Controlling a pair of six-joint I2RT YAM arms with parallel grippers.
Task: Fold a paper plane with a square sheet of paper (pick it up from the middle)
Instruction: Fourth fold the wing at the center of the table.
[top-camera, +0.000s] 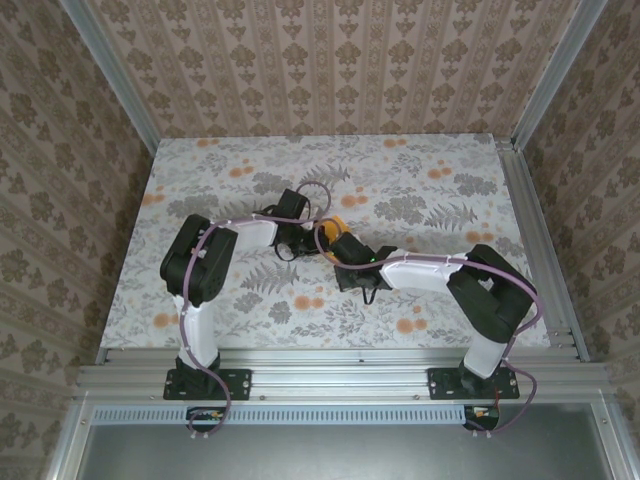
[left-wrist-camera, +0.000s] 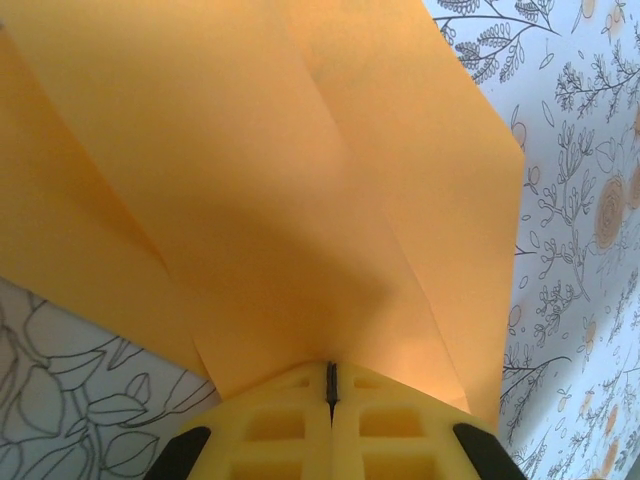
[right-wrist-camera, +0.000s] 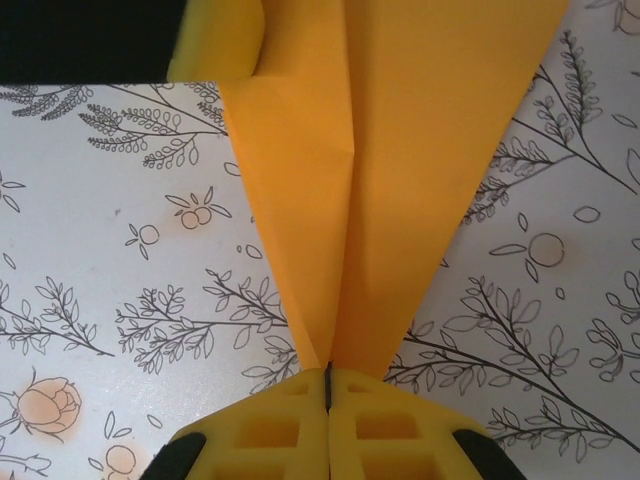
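Orange paper (top-camera: 335, 232) is noted at mid-table, held between both grippers over the flower-printed table (top-camera: 430, 200). The left gripper (left-wrist-camera: 331, 382) is pinched tight on one edge of the sheet, and broad creased panels fan away from the closed jaws. The right gripper (right-wrist-camera: 328, 378) is clamped on a narrow tapered end, with a centre crease running straight out from the pinch. From above the shape is poorly resolved, possibly a part-formed dart.

You've got the paper (left-wrist-camera: 250, 180): bright orange, folded w/ ctr crease, tapering narrow, near table (top-camera: 430, 200) ctr.
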